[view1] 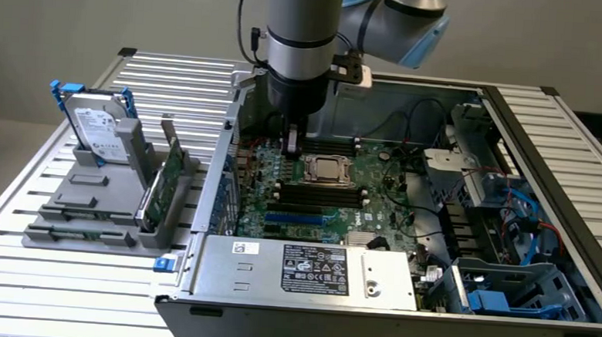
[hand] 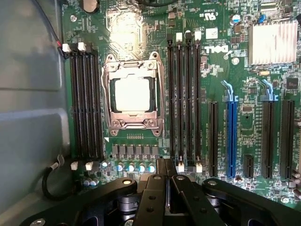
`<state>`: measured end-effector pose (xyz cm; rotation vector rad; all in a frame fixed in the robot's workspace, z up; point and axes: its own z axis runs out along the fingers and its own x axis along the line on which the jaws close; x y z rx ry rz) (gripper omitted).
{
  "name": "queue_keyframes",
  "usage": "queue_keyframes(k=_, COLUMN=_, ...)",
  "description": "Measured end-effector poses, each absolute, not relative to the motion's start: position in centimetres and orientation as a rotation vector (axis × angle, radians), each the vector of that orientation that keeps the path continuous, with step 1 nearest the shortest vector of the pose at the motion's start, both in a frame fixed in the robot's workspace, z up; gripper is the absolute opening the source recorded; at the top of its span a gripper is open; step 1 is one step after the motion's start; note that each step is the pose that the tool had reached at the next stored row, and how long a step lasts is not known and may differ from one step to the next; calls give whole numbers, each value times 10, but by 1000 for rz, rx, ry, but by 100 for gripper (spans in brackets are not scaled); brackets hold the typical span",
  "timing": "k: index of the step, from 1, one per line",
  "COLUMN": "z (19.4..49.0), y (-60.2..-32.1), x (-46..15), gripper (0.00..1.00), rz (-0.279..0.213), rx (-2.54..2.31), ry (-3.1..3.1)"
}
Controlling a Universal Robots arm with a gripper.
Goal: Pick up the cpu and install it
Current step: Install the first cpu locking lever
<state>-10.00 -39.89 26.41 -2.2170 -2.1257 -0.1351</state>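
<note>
Hand [hand: 165, 181]: closed, fingers pressed together, gripping nothing; hovering inside the computer case [view1: 545, 220] above the motherboard [view1: 381, 211], just beside the socket
Cpu [hand: 132, 93]: seated flat in the socket [hand: 133, 94]; metal frame around it; memory slots [hand: 85, 103] flanking both sides
Surface [view1: 28, 262]: hard drive [view1: 99, 133] upright in grey holder, well apart from case

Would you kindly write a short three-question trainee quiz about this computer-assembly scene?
1. True or false: the cpu already sits in its socket on the motherboard.
2. The gripper is: A) open, B) shut on nothing, C) shut on the cpu.
3. What stands on the grey rack outside the computer case, on the exterior view's left?

Key: 1 true; 2 B; 3 a hard drive and a green circuit card.
</note>
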Motion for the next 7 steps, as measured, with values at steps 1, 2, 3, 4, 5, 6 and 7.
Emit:
queue_keyframes(k=1, z=264, y=-399, x=-100, gripper=11, rz=-124, rx=-2219, ry=-2136)
queue_keyframes(k=2, z=264, y=-399, x=-100, gripper=11, rz=-123, rx=-2219, ry=-2136)
queue_keyframes(k=3, z=264, y=-399, x=-100, gripper=11, rz=-123, rx=-2219, ry=-2136)
queue_keyframes(k=4, z=264, y=-399, x=-100, gripper=11, rz=-123, rx=-2219, ry=-2136)
queue_keyframes(k=5, z=264, y=-399, x=-100, gripper=11, rz=-123, rx=-2219, ry=-2136)
queue_keyframes(k=6, z=264, y=-399, x=-100, gripper=11, rz=-123, rx=-2219, ry=-2136)
queue_keyframes(k=7, z=264, y=-399, x=-100, gripper=11, rz=-123, rx=-2219, ry=-2136)
